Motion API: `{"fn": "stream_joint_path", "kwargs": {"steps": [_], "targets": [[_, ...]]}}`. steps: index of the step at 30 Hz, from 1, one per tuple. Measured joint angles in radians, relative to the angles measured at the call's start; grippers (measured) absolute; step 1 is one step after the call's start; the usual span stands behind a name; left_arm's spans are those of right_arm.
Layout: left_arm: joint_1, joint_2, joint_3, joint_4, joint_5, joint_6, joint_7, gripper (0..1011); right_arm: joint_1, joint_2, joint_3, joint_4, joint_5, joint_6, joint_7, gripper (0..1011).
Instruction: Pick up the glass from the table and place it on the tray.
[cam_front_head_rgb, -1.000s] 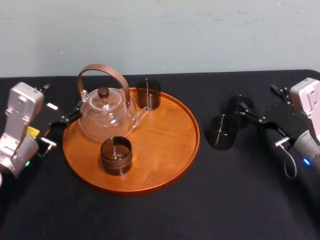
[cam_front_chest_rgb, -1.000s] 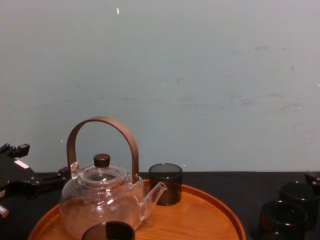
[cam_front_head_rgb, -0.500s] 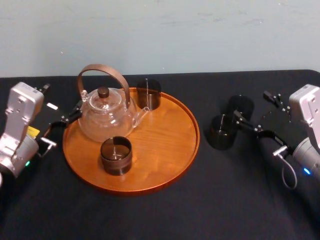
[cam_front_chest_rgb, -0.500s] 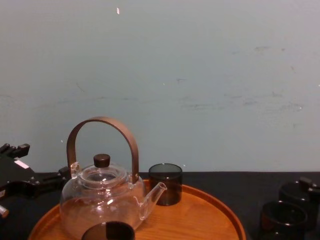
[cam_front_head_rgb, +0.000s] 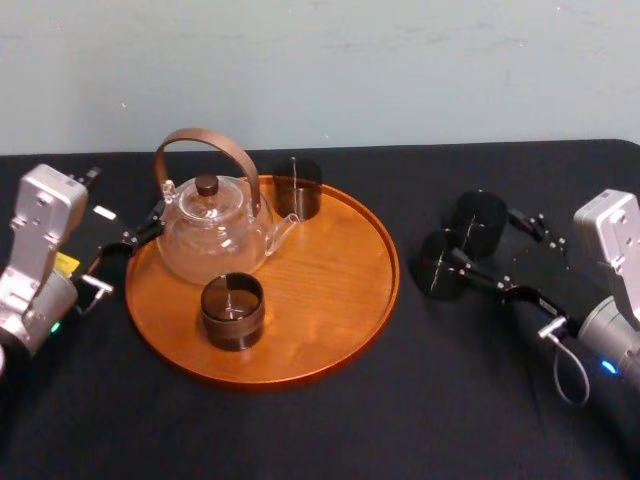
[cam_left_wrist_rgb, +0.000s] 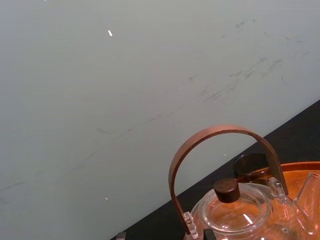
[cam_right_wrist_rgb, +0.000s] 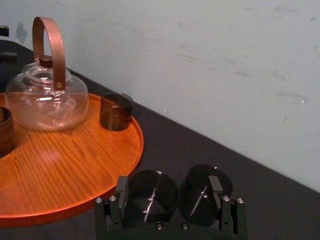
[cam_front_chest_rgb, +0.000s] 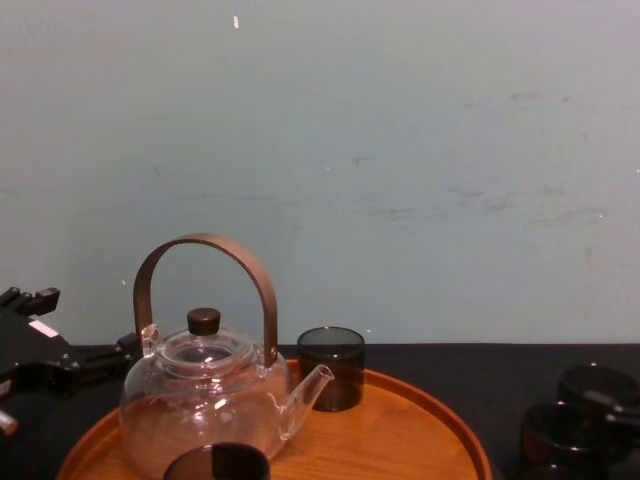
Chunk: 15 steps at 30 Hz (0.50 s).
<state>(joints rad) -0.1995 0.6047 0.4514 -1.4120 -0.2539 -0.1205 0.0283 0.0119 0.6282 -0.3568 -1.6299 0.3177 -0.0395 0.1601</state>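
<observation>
Black matte counter (cam_front_head_rgb: 330, 430) spreads widest close to the robot, and the round orange-brown wooden tray (cam_front_head_rgb: 330, 300) sits on it.

Right of the tray, the right claw (cam_front_head_rgb: 483, 236) is low over the counter with its two fingers spread wide apart, open. Between and just beyond those fingers stand two dark smoked glasses, upright on the counter off the tray's right rim, side by side and almost touching. In the right wrist view one finger (cam_right_wrist_rgb: 121, 189) overlaps the edge of the nearer counter glass (cam_front_head_rgb: 432, 268), the one closest to the tray's rim. The other finger (cam_right_wrist_rgb: 216, 186) overlaps the outer side of the farther counter glass (cam_front_head_rgb: 478, 215). Whether either finger touches a glass cannot be told.

On the tray itself, the front tray glass (cam_front_head_rgb: 232, 312) stands in the near left part. Behind it is a clear glass teapot (cam_front_head_rgb: 210, 240) with a brown arched handle and a dark knob on its lid. Its spout points toward the back tray glass (cam_front_head_rgb: 298, 188), which stands at the tray's far rim. These three crowd the tray's left half; the half facing the counter glasses is bare wood.

Just off the tray's left rim, beside the teapot, hangs the left claw (cam_front_head_rgb: 130, 238); it is open.

Beyond the tray, a pale blue-green wall (cam_front_head_rgb: 400, 70) rises from the counter's far edge.
</observation>
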Motion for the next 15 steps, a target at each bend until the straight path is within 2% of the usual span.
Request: {"fn": "stream_joint_path", "kwargs": {"steps": [15], "targets": [[0.000, 0.000, 0.000, 0.000, 0.000, 0.000, 0.000, 1001, -0.019, -0.037, 0.015, 0.032, 0.011, 0.012, 0.061, 1002]]}}
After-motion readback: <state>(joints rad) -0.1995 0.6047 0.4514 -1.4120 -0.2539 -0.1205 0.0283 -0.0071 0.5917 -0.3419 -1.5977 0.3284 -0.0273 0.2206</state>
